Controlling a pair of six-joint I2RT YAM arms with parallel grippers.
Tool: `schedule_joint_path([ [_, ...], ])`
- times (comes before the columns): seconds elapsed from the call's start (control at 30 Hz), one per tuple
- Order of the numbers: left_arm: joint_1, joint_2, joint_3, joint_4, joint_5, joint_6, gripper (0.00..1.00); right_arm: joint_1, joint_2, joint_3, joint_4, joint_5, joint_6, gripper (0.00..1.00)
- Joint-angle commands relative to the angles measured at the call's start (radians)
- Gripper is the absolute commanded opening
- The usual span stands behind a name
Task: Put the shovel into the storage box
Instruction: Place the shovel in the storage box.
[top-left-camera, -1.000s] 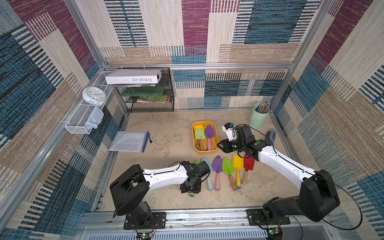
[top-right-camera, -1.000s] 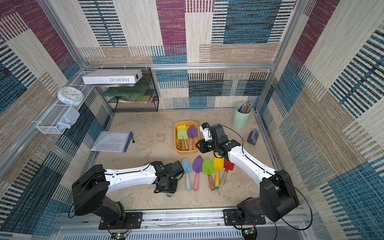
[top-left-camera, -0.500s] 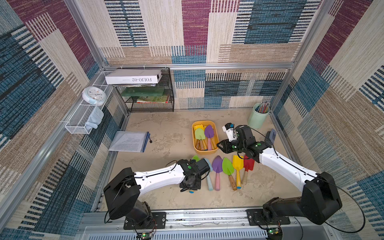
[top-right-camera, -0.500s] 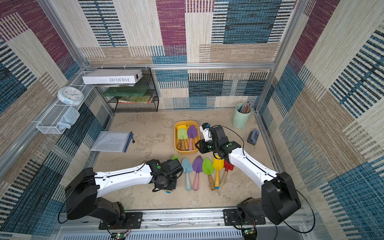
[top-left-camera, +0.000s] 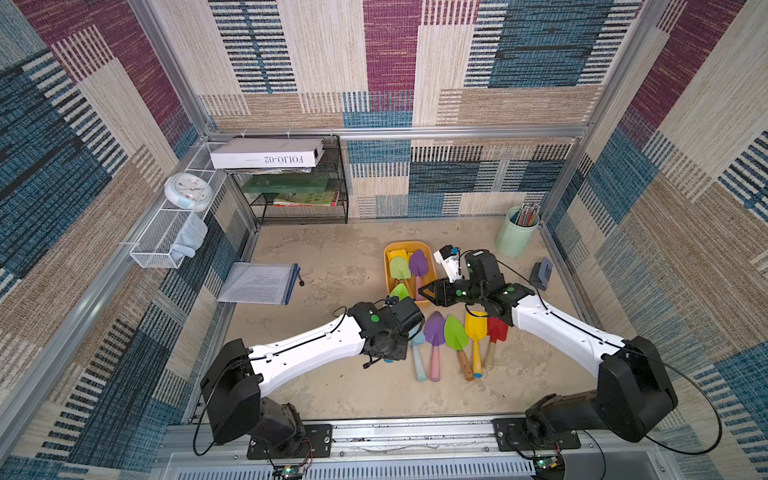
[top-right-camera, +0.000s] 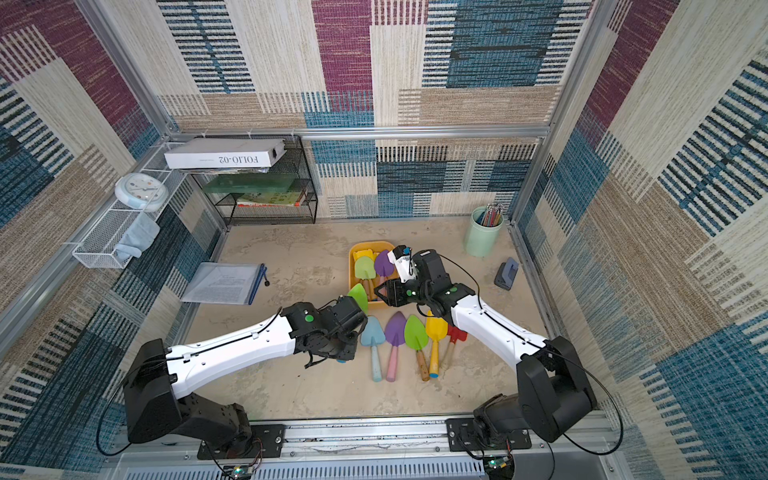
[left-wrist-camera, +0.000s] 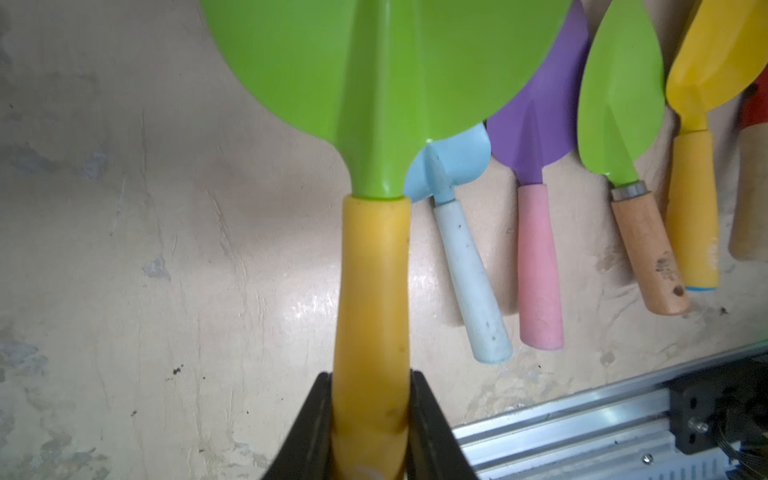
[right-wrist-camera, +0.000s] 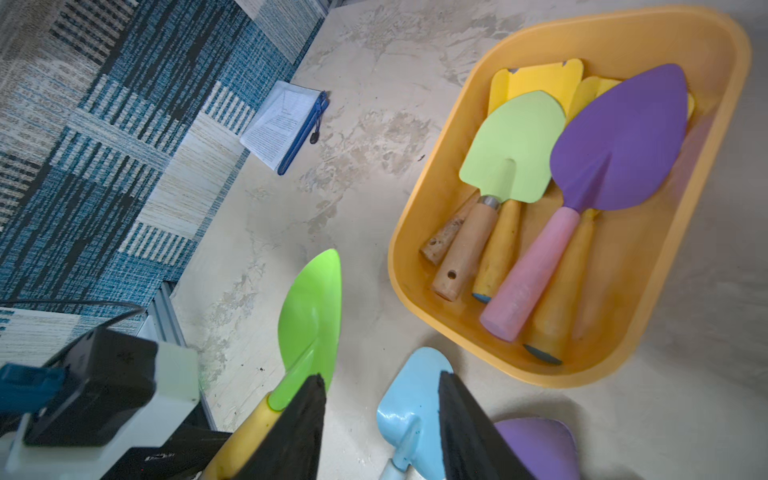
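A: The shovel, left wrist view first: where does it sit?
B: Green blade, yellow handle. The left gripper pinches the end of that handle, one black finger on each side. It is held above the table, and its blade covers part of a light-blue shovel lying there.
A: What lies alongside?
B: A row on the table, handles all the same way: a purple shovel with a pink handle, a wooden-handled green shovel, a yellow shovel and the edge of a red shovel.
A: Right wrist view?
B: The right gripper has its jaws spread with nothing between them; the light-blue blade shows through the gap. The held shovel's blade is beside the storage box, apart from its rim and outside it. In the box lie a pale-green square shovel, a second purple one and yellow ones underneath.
A: From above?
B: In both top views the green blade sticks out past the left wrist, at the near end of the storage box; the right gripper hangs at that same end. A mint-green pencil cup stands well apart, in the far right corner.
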Motion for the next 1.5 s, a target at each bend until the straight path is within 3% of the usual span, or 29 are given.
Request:
schedule_joint_path([
  [0.0, 0.019, 0.027, 0.05, -0.019, -0.026, 0.058, 0.0, 0.016, 0.009, 0.012, 0.054, -0.026, 0.023, 0.48],
  [0.3, 0.058, 0.084, 0.146, -0.018, -0.004, 0.107, 0.0, 0.042, 0.045, 0.03, 0.074, -0.022, 0.034, 0.48],
  [0.53, 0.06, 0.09, 0.159, -0.007, 0.009, 0.107, 0.0, 0.045, 0.084, 0.044, 0.1, -0.022, 0.043, 0.41],
  [1.03, 0.065, 0.072, 0.143, 0.068, 0.041, 0.083, 0.01, 0.045, 0.114, 0.065, 0.136, 0.001, 0.061, 0.0],
  [1.17, 0.066, 0.059, 0.142, 0.08, 0.055, 0.096, 0.33, 0.044, 0.129, 0.076, 0.145, 0.001, 0.064, 0.0],
  [1.23, 0.065, 0.05, 0.142, 0.081, 0.056, 0.099, 0.44, 0.044, 0.136, 0.084, 0.145, 0.004, 0.063, 0.0],
  [1.47, 0.066, 0.006, 0.126, 0.081, 0.062, 0.112, 0.62, 0.045, 0.175, 0.148, 0.107, 0.035, 0.032, 0.0],
])
